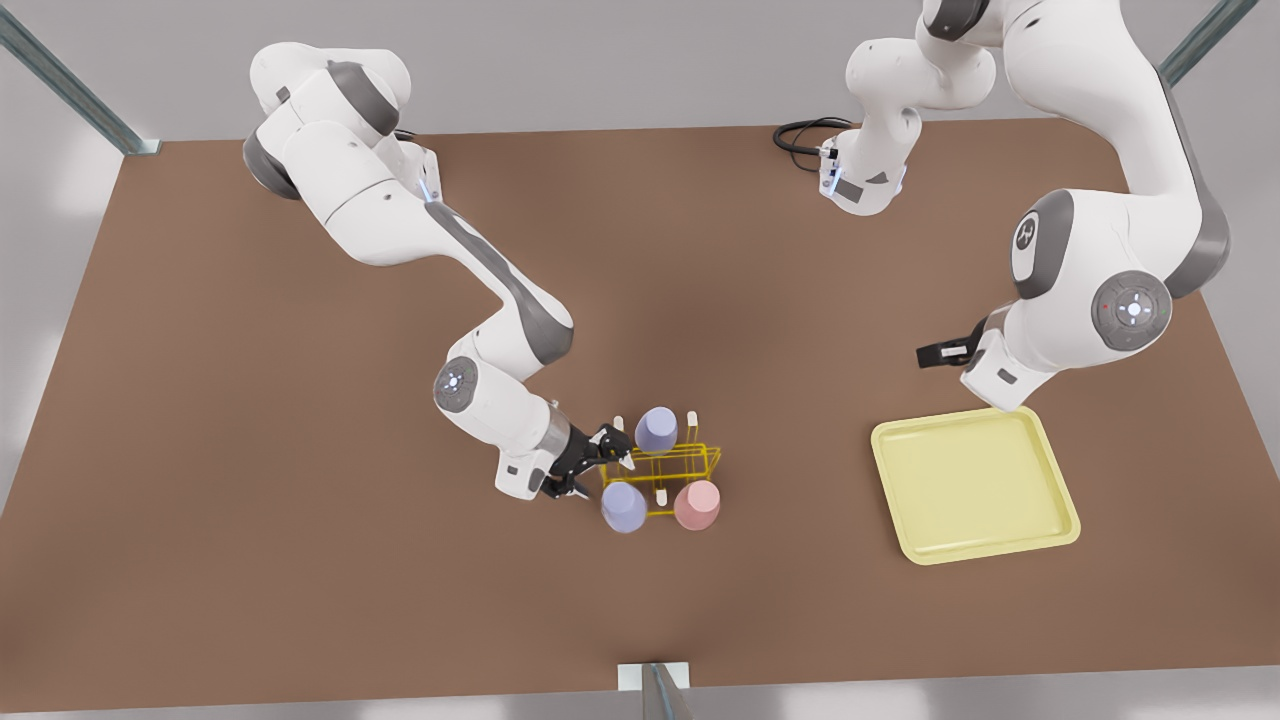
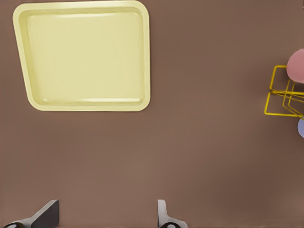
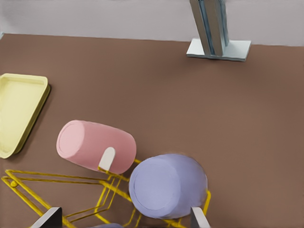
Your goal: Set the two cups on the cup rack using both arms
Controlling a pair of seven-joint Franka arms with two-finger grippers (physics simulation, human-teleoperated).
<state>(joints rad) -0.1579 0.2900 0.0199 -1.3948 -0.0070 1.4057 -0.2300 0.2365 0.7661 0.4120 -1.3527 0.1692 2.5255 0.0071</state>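
Cup rack (image 1: 668,470) sits mid-table carrying all three cups inverted on pegs: pink cup (image 1: 697,504) at its 4 o'clock corner, one lavender cup (image 1: 623,506) at 8 o'clock, another lavender cup (image 1: 656,429) at 12 o'clock. Right gripper (image 1: 608,452) is spread, empty, touching the rack's 9 o'clock end. Left gripper (image 1: 935,353) waits spread at 11 o'clock of the yellow tray (image 1: 1060,520), well apart from the rack.

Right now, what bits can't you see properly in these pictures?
Left wrist view: pink cup and cup rack run off the edge; so do the left gripper's open fingers, near the tray.
Right wrist view: right gripper's open fingers, at the rack, cut off by the edge.
Front view: lavender cup hides any peg beneath it.
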